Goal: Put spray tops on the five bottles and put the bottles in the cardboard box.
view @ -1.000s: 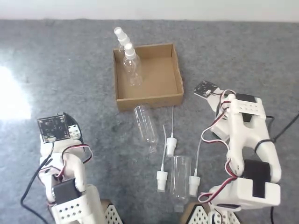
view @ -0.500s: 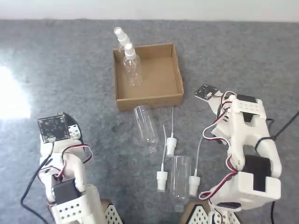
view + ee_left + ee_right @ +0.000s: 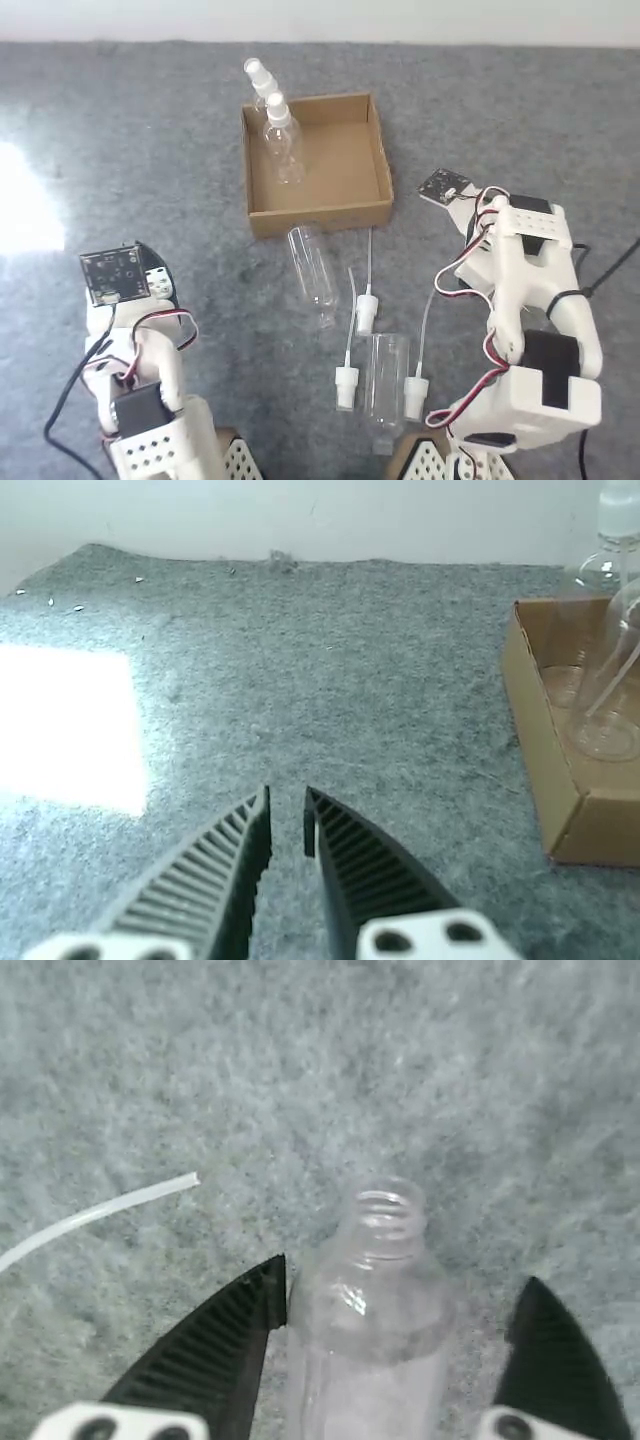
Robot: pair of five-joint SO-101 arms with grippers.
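Observation:
An uncapped clear bottle (image 3: 375,1300) lies between the wide-apart jaws of my right gripper (image 3: 402,1275), which is open; one finger (image 3: 255,1305) is at its side. A spray top's tube end (image 3: 150,1195) lies close by. Two more uncapped bottles (image 3: 312,262) (image 3: 386,385) lie on the table below the cardboard box (image 3: 320,215). Three loose spray tops (image 3: 366,310) (image 3: 347,385) (image 3: 417,393) lie among them. One capped bottle (image 3: 283,145) leans inside the box, and another (image 3: 258,78) stands just behind it. My left gripper (image 3: 287,805) hangs shut over bare felt at the near left.
Grey felt covers the table. The right arm (image 3: 520,270) stands right of the loose bottles and the left arm (image 3: 135,330) at the near left. A bright glare patch (image 3: 25,210) lies at the far left. The box wall (image 3: 560,770) shows well to the right of the left gripper.
The right arm's wrist has shifted slightly, first toward the near edge and then back. The bottles, the spray tops and the left arm have not moved.

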